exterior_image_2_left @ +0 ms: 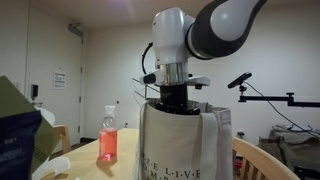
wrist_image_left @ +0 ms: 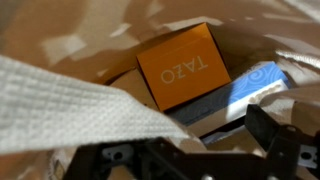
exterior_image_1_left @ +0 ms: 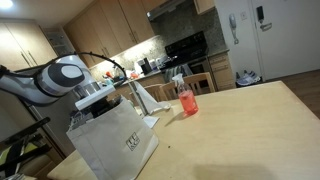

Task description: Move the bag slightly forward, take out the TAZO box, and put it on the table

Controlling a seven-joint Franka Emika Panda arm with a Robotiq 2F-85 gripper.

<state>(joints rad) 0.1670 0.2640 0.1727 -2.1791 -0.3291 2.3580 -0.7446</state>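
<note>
Inside the bag (exterior_image_2_left: 190,140) the TAZO box (wrist_image_left: 185,65) is seen label-up near the bag's middle, a blue packet (wrist_image_left: 255,85) just beside its right. The gripper (wrist_image_left: 190,150) is held wide open above; the jaws should be lowered astride the box, clear of the cloth walls.

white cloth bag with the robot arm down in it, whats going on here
The robot's gripper is down inside the white cloth bag, which stands on the wooden table. In the wrist view its jaws are open above the orange TAZO box, which lies in the bag beside a blue-and-white packet. Nothing is gripped; the box is not yet out.
</note>
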